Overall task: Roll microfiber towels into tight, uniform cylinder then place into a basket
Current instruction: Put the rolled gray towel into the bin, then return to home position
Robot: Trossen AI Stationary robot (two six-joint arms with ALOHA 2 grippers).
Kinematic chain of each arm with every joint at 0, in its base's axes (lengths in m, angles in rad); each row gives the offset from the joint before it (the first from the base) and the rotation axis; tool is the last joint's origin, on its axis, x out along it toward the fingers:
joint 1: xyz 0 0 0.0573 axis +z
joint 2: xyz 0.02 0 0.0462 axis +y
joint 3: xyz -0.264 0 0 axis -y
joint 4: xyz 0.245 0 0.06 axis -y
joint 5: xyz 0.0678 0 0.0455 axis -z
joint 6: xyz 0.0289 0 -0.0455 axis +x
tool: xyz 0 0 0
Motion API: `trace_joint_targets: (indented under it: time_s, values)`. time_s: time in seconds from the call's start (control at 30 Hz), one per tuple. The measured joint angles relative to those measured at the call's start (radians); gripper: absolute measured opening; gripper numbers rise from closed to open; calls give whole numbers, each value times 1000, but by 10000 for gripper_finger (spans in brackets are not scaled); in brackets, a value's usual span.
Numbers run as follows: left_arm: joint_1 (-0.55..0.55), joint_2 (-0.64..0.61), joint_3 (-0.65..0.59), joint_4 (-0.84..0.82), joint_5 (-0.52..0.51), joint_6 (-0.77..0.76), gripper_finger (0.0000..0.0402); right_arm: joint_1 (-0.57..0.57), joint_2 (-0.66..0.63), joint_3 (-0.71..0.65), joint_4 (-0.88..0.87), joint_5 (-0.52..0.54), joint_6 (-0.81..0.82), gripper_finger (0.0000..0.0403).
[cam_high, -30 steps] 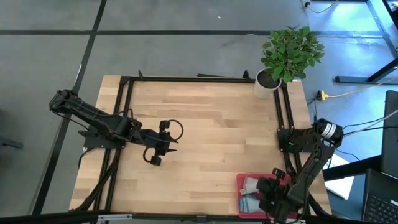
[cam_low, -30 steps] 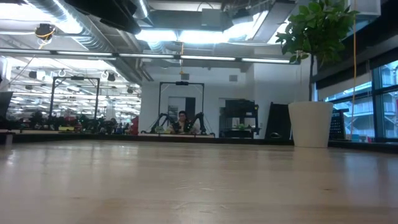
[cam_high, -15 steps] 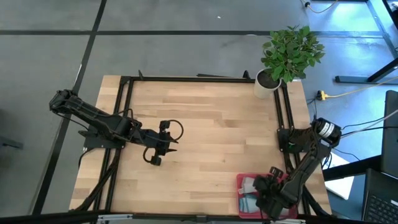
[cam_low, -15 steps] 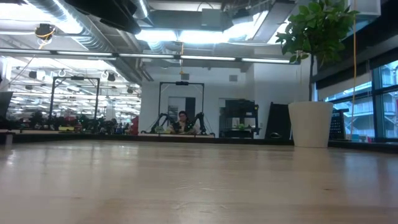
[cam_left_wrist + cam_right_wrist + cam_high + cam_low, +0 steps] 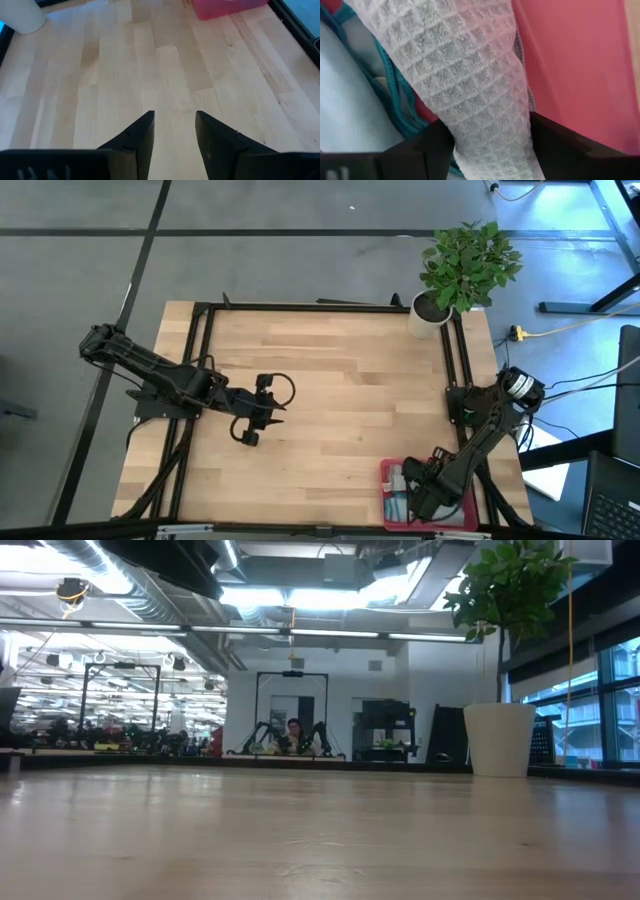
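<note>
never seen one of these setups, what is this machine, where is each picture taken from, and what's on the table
It is a robot with two dark arms at a wooden table, each ending in a two-finger gripper. One camera looks straight down, one sits at table height looking into the room, and one rides on each wrist.

The left gripper waits over bare wood with its fingers open, holding nothing.

The right gripper is down in the pink basket at the table's near right corner. Its wrist camera shows a pale waffle-textured towel between its fingers, beside a light blue towel; whether it grips is unclear.

A potted plant stands at the far right corner.
</note>
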Motion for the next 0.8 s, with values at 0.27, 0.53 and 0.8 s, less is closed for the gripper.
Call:
trace_joint_targets:
  time_s: [0.27, 0.53, 0.8]
  values:
    - [0, 0, 0, -1, -46, 0, 135, -13, -74, 0, -21, 13, 0, 243]
    - [0, -38, -1, 0, -63, 47, 135, -19, -281, 0, -69, 278, 0, 244]
    - [0, -152, -1, -8, -180, 77, 135, -20, -461, 0, -114, 774, -77, 244]
